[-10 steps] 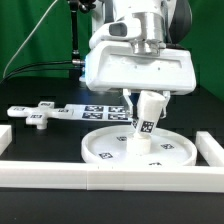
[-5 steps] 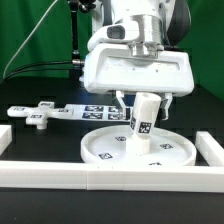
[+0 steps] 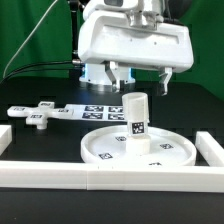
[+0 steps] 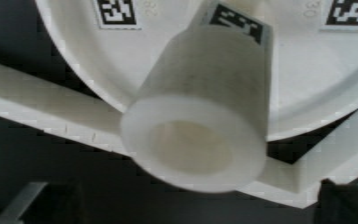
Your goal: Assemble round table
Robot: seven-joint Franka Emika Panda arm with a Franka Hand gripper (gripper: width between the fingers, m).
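The large round disc (image 3: 165,152) lies flat on the table near the front rail. The short cylindrical leg (image 3: 137,120) stands upright at the disc's middle, a square tag on its side. My gripper (image 3: 141,78) hangs just above the leg's top, open, its fingers (image 3: 118,72) apart on either side and touching nothing. The cross-shaped foot (image 3: 35,114) lies loose on the table at the exterior view's left. The wrist view looks down at a slant on the leg's round top end (image 4: 194,140), with the disc (image 4: 114,50) beneath it.
The marker board (image 3: 95,112) lies behind the disc. White border rails run along the front (image 3: 110,178), with short pieces at the exterior view's left (image 3: 5,135) and right (image 3: 210,150). A green curtain hangs behind the table.
The gripper has opened, let go of the leg and risen above it. The leg, tilted a second ago, now stands upright on the disc.
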